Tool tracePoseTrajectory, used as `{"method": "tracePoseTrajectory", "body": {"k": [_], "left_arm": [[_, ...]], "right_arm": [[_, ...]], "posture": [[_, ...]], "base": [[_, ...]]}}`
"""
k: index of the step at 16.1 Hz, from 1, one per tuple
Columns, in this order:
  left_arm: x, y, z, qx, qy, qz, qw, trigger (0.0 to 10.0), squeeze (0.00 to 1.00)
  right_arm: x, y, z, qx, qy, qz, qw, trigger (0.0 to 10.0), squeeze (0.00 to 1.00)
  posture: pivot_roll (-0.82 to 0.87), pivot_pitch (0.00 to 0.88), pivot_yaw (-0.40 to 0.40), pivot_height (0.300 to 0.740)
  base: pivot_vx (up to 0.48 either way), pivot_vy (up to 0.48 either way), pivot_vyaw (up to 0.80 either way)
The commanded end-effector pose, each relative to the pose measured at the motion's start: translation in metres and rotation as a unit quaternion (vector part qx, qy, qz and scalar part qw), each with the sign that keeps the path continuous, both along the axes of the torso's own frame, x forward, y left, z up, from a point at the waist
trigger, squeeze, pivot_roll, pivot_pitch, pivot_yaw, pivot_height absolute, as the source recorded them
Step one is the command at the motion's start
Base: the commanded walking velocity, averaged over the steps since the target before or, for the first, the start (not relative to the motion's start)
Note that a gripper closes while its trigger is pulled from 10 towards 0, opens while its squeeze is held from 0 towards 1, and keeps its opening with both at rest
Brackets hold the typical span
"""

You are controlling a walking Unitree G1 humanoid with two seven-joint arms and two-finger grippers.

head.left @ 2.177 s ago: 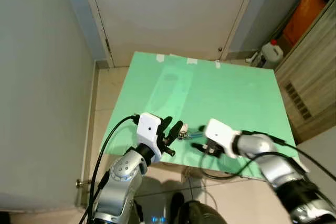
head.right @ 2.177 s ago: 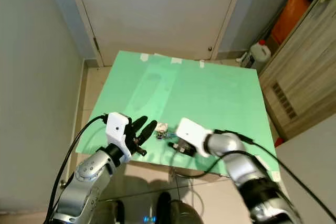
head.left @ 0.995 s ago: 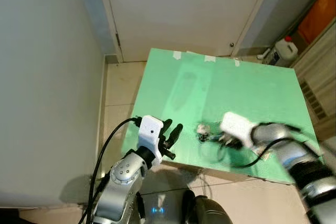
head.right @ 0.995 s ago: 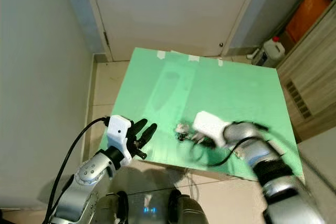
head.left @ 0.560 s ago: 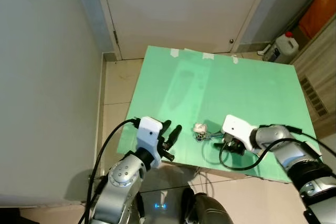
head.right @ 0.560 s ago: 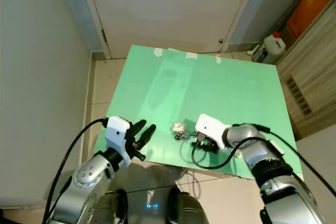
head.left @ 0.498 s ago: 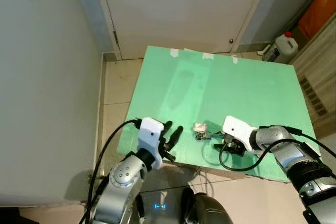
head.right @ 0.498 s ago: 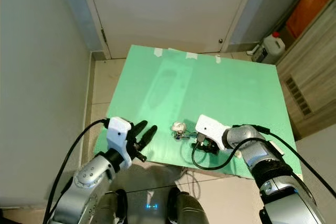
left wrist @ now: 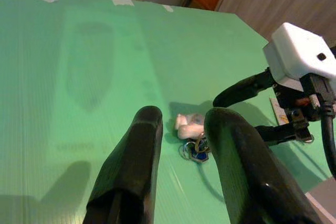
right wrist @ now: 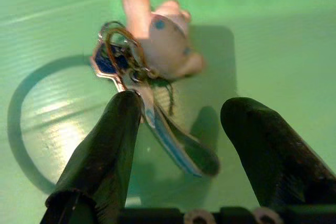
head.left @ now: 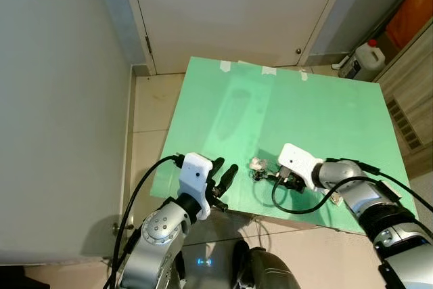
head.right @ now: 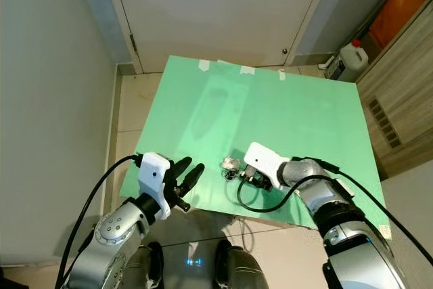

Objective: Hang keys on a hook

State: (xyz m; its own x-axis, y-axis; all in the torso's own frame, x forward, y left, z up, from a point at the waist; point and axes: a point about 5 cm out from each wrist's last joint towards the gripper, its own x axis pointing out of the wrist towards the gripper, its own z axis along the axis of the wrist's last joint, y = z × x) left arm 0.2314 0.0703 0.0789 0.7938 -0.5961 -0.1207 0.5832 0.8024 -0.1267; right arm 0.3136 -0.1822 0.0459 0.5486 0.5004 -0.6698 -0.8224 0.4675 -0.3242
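Straddling the keys point(right wrist: 157, 93) with spread fingers, right tool point(right wrist: 178, 129), key tips partly hidden, left tool point(left wrist: 181, 145) released nearby.

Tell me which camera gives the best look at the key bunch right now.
The right wrist view: the keys lie close up between the right end effector's open fingers, ring and pale charm clear. The left wrist view shows them small; both eye views show a tiny cluster on the green table.

A green table point(head.left: 318, 113) stands on pale tile floor point(head.left: 150, 109) — white door point(head.left: 237, 5) behind, grey wall point(head.left: 54, 99) alongside.
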Motion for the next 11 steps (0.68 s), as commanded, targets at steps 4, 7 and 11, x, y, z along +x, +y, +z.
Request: {"method": "tracePoseTrajectory", "body": {"k": [4,7,11], "left_arm": [[-0.006,-0.002,-0.001,0.001,0.007,-0.002,1.0,10.0,0.0],[-0.008,-0.001,0.0,0.0,0.008,0.001,1.0,10.0,0.0],[-0.008,-0.002,0.002,0.0,0.007,0.003,1.0,10.0,0.0]], "right_arm": [[-0.007,-0.002,-0.012,-0.044,0.025,0.023,0.998,10.0,0.0],[-0.006,0.002,-0.015,-0.049,0.023,0.009,0.998,0.0,0.0],[-0.004,0.006,-0.015,-0.047,0.013,0.006,0.999,0.0,0.0]], "posture": [[0.09,0.251,-0.061,0.74],[0.09,0.259,-0.064,0.74],[0.09,0.26,-0.064,0.74]], "base": [[0.0,0.0,0.0],[0.0,0.0,0.0],[0.0,0.0,0.0]]}}
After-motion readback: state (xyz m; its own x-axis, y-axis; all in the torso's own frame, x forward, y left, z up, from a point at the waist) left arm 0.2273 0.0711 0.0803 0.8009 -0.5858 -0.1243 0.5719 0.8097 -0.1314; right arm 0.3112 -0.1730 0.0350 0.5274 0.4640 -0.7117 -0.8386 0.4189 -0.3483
